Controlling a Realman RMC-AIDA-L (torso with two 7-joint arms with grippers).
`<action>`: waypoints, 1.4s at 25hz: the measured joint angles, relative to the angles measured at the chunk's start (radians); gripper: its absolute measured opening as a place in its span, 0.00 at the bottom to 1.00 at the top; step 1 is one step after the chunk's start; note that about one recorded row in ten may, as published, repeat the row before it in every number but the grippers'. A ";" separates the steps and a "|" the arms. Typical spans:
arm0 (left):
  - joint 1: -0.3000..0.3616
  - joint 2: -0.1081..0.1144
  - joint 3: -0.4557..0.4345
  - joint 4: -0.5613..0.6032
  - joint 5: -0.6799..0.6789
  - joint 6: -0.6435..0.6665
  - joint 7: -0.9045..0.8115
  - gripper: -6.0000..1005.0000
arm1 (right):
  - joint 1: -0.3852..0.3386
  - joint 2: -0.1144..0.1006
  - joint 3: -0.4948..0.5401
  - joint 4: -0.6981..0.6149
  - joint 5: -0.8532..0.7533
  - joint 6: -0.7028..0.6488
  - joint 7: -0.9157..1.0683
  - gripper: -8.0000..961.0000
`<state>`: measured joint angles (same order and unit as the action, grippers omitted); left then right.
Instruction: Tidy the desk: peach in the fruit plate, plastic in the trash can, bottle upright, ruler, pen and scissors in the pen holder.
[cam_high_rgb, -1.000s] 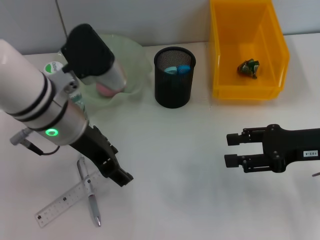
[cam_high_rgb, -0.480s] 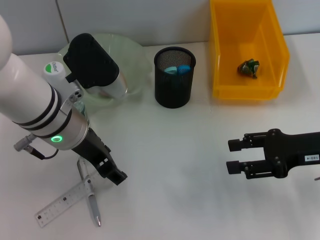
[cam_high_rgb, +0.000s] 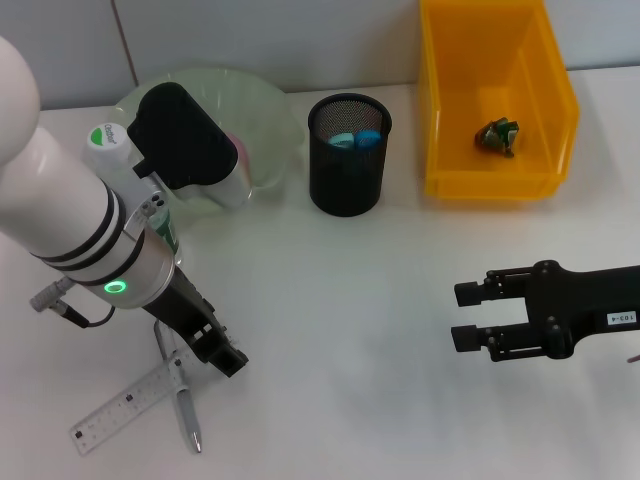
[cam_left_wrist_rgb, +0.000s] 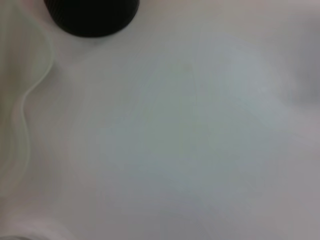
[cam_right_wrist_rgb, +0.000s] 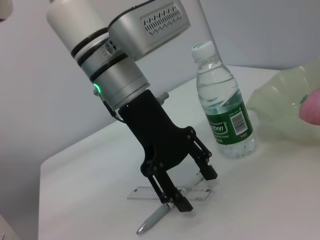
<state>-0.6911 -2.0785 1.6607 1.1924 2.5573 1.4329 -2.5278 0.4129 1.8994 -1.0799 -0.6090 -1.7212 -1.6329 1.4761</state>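
Left gripper (cam_right_wrist_rgb: 192, 187) hovers low over the pen (cam_high_rgb: 185, 405) and ruler (cam_high_rgb: 125, 405), fingers spread, nothing held. It's the pickup step: next, drop, close on the ruler, carry it to the holder (cam_high_rgb: 348, 155). Right gripper (cam_high_rgb: 470, 315) waits open, well apart.

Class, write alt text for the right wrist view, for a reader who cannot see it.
The left gripper, open, points down over a pen and a clear ruler lying on the white desk. Behind it a water bottle with a green label stands upright, with the edge of a pale green fruit plate beside it.
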 joint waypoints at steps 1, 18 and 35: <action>-0.001 0.000 0.003 -0.004 0.000 -0.004 0.000 0.77 | 0.000 0.000 0.000 0.000 0.000 0.000 0.000 0.71; -0.003 0.000 0.030 -0.019 0.024 -0.036 0.015 0.77 | 0.004 0.001 0.000 0.000 0.000 0.007 0.001 0.72; 0.005 0.000 0.042 -0.023 0.014 -0.039 0.023 0.77 | 0.004 0.002 0.000 0.004 0.000 0.009 0.002 0.71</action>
<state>-0.6862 -2.0785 1.7024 1.1691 2.5709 1.3941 -2.5049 0.4172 1.9016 -1.0799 -0.6046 -1.7211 -1.6244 1.4780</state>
